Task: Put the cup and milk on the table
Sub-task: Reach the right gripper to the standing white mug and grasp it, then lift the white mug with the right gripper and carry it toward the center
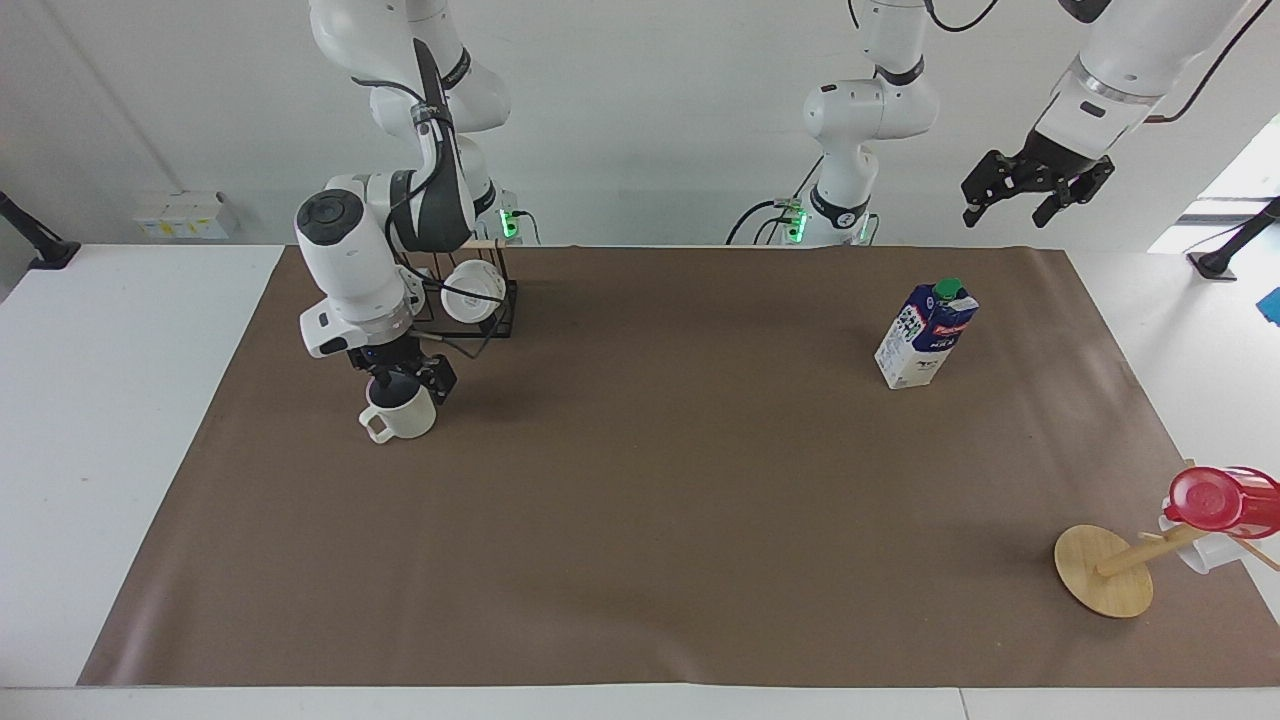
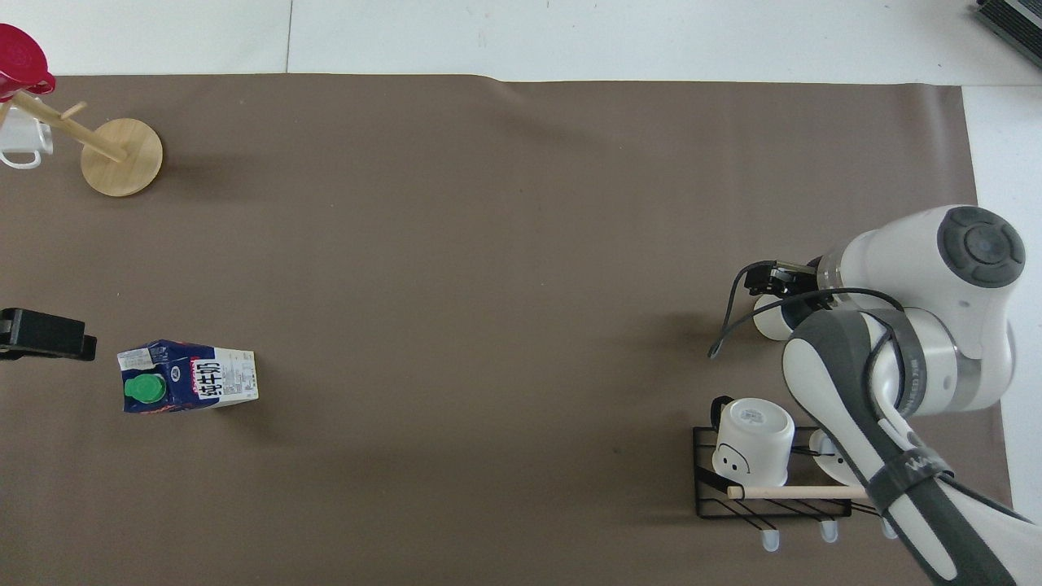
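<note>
Right end effector (image 1: pixel 405 383) is sitting at the cup's (image 1: pixel 400 417) rim, fingers spread apart, at the right arm's end of the tabletop (image 1: pixel 120 420). Left end effector (image 1: pixel 1035 192) is waiting in the air, fingers apart, over the left arm's end of the tabletop. Brown paper sheet (image 1: pixel 650 500) is covering most of the white tabletop. Milk (image 1: pixel 926 335) is standing upright on it toward the left arm's end. White wall (image 1: pixel 640 120) is rising at the robots' end.
</note>
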`<state>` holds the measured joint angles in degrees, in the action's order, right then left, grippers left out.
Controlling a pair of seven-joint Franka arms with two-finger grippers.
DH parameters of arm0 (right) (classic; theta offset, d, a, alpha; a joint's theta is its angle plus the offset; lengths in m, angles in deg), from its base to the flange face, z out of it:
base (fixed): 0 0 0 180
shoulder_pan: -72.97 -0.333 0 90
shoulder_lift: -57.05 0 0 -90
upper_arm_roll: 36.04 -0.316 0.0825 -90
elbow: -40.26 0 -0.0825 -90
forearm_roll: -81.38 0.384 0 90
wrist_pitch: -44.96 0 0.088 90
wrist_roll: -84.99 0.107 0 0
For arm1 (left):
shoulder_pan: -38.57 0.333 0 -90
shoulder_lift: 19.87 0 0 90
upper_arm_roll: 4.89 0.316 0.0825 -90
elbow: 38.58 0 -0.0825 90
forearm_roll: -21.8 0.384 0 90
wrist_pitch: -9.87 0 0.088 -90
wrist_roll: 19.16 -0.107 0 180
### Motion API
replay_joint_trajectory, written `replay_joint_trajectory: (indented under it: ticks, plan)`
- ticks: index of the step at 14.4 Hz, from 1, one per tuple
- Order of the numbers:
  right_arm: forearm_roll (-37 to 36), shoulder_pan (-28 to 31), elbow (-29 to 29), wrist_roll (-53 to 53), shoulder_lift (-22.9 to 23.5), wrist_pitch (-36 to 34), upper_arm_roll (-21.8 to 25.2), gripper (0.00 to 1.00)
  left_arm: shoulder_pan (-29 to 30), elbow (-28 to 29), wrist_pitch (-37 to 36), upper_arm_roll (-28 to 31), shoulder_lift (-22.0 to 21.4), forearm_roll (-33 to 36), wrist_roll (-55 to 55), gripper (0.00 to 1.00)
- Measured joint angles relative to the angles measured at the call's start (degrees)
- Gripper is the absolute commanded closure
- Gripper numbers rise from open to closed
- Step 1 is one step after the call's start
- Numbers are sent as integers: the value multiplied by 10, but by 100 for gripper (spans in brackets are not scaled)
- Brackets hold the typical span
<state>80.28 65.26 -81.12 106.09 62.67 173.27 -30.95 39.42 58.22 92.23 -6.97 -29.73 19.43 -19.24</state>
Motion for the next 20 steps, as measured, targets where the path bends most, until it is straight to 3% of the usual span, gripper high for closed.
replay_joint_trajectory:
  ticks: [9, 14, 18, 20]
  plan:
    - [0, 5, -6, 12, 33, 32, 2, 0, 0, 0, 0, 0, 0, 0, 0, 0]
    - [0, 5, -8, 12, 34, 32, 1, 34, 0, 0, 0, 0, 0, 0, 0, 0]
    - [0, 5, -8, 12, 34, 32, 1, 100, 0, 0, 0, 0, 0, 0, 0, 0]
    - [0, 5, -8, 12, 34, 32, 1, 100, 0, 0, 0, 0, 0, 0, 0, 0]
